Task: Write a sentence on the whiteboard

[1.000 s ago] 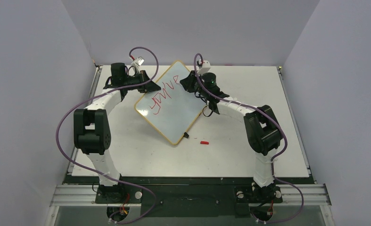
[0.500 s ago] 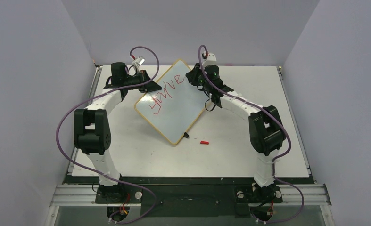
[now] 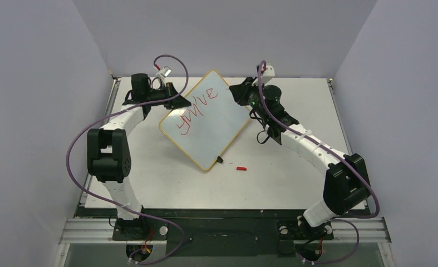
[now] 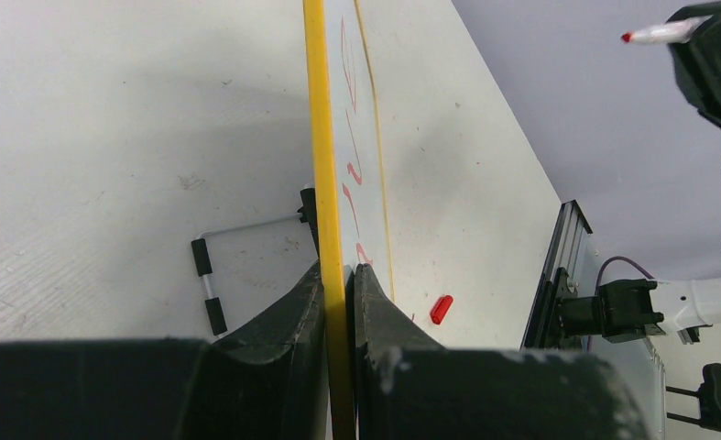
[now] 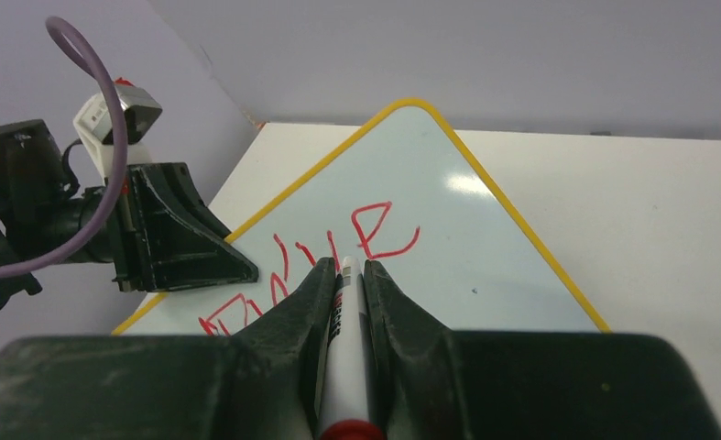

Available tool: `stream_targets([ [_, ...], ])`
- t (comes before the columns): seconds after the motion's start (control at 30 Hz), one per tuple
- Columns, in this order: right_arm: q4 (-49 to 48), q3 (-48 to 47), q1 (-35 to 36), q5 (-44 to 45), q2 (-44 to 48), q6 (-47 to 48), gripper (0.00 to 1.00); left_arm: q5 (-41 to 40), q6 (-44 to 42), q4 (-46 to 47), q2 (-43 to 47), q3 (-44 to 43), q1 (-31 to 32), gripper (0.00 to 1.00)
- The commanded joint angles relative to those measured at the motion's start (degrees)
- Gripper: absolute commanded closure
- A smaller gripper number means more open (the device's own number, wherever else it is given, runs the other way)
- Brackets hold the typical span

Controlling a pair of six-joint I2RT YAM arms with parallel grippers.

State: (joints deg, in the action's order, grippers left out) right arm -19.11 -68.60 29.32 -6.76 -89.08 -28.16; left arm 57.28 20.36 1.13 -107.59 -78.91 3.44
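The whiteboard (image 3: 216, 130) stands tilted on the table, yellow-framed, with red writing of the sentence (image 3: 193, 111) reading "you've" in one line. My left gripper (image 3: 177, 102) is shut on its left edge; the yellow frame (image 4: 336, 183) runs between the fingers of the left gripper (image 4: 338, 271). My right gripper (image 3: 236, 91) hovers just right of the board's upper corner, shut on a white marker (image 5: 343, 348). The marker's red tip (image 4: 628, 38) is in the air, off the board. In the right wrist view the sentence (image 5: 338, 252) lies just beyond the right gripper (image 5: 345, 266).
A red marker cap (image 3: 241, 168) lies on the table to the right of the board's lower corner, the cap (image 4: 441, 309) also showing in the left wrist view. A small black clip (image 3: 220, 159) sits on the board's lower edge. A wire stand (image 4: 212, 284) props the board from behind.
My right arm swung to the right and lifted the marker away from the board's upper part. The board and the left gripper have not moved.
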Motion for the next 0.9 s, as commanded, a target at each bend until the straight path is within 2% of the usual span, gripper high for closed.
stream_targets([
  [0.0, -2.6, 5.5, 0.6, 1.5, 3.6, -0.4, 1.00, -0.7, -7.5, 5.8, 0.7, -1.9, 1.6, 1.00],
  [0.37, 3.4, 11.2, 4.4, 5.2, 9.3, 3.4, 1.00, -0.5, -7.0, 6.5, 0.0, -2.1, 1.4, 1.00],
  [0.7, 8.8, 9.8, 7.2, 6.0, 10.8, 5.4, 1.00, -0.7, -6.8, 7.0, 0.2, -1.9, 1.4, 1.00],
  [0.87, 8.4, 10.2, 7.9, 5.6, 11.7, 5.4, 1.00, -1.0, -7.0, 7.0, 0.1, -1.8, 1.4, 1.00],
])
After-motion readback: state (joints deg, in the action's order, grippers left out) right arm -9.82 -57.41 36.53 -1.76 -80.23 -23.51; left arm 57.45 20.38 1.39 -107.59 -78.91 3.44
